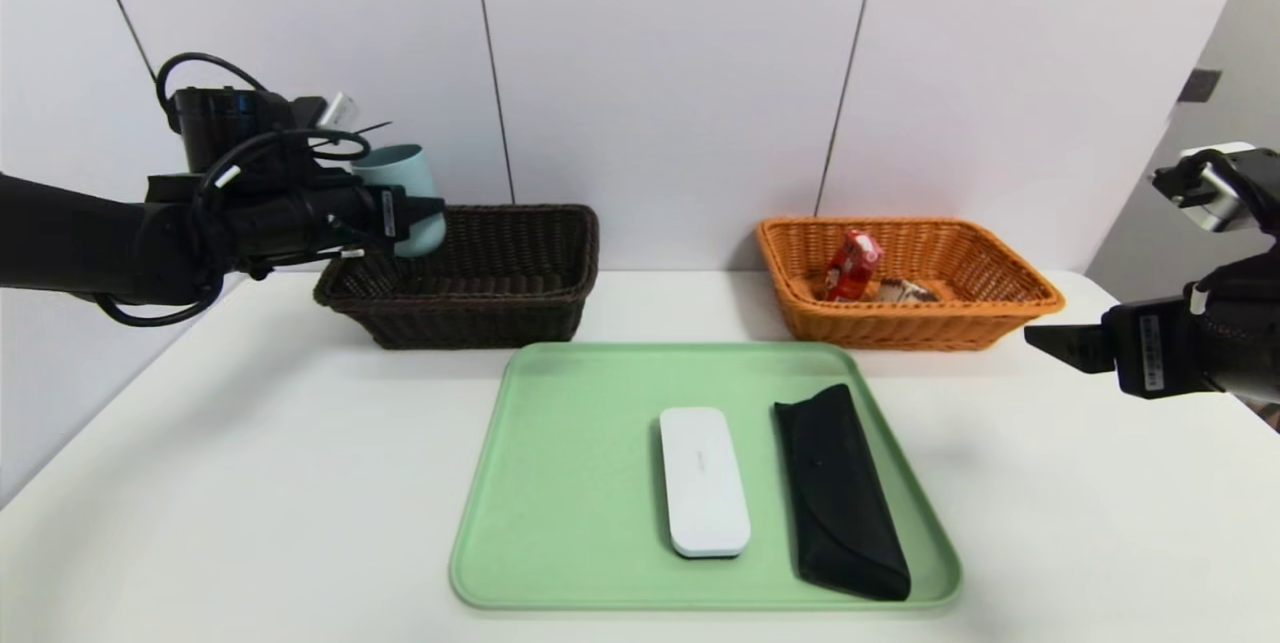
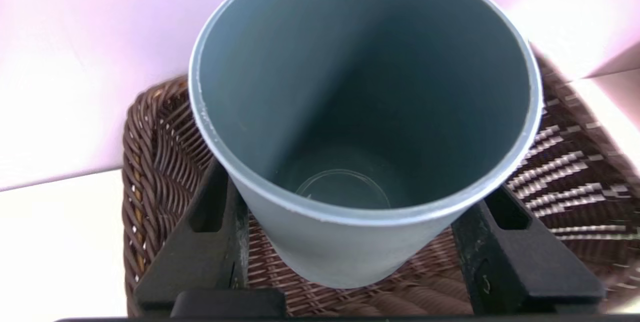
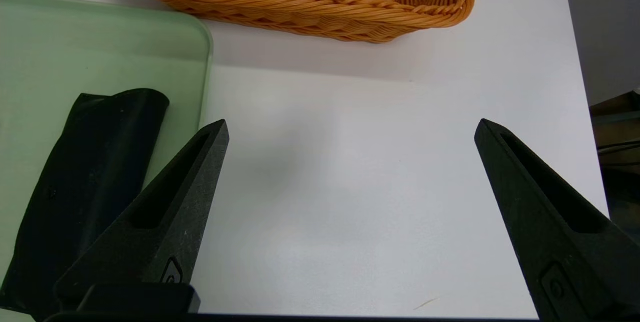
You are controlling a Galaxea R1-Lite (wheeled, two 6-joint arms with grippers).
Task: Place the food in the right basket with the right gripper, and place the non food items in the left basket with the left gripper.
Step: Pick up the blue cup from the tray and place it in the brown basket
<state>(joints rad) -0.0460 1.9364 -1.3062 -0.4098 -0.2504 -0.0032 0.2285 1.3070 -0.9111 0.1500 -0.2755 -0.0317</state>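
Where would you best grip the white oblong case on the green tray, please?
Probably across the white case at mid-length, from above: it lies flat on the tray, long sides bare, black pouch apart from it.

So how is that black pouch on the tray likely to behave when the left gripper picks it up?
The black pouch looks soft: its end curls in the right wrist view, so it would probably sag if pinched at one end. It lies flat on the green tray, so the fingers may struggle to get under it. It probably won't roll.

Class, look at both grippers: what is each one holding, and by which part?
The left gripper holds the blue cup by its lower sides. The right gripper holds nothing.
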